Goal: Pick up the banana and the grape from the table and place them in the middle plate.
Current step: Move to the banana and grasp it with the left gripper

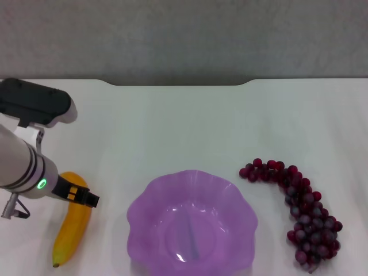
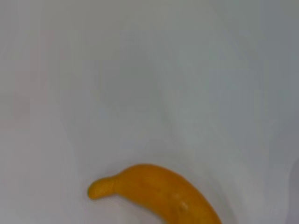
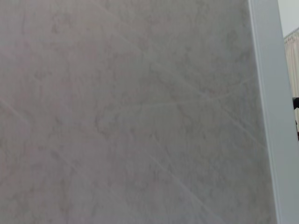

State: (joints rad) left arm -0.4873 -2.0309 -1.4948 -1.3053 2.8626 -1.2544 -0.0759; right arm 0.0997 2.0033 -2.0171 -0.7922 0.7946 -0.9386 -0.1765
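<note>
The banana (image 1: 73, 226) lies on the white table (image 1: 184, 126) at the near left, yellow-orange, its tip towards the front edge. It also shows in the left wrist view (image 2: 159, 193), with no fingers in sight. My left arm (image 1: 26, 169) reaches in from the left, and its black and orange end (image 1: 80, 196) sits over the banana's far end. The grape (image 1: 302, 215), a long dark red-purple bunch, lies at the near right. The middle plate (image 1: 150, 198), translucent purple with a wavy rim, stands empty between them. My right gripper is out of view.
The table's far edge has a shallow notch (image 1: 179, 84) before a grey wall. The right wrist view shows mostly grey wall (image 3: 126, 112) and a white edge (image 3: 271, 116). Bare tabletop lies behind the plate.
</note>
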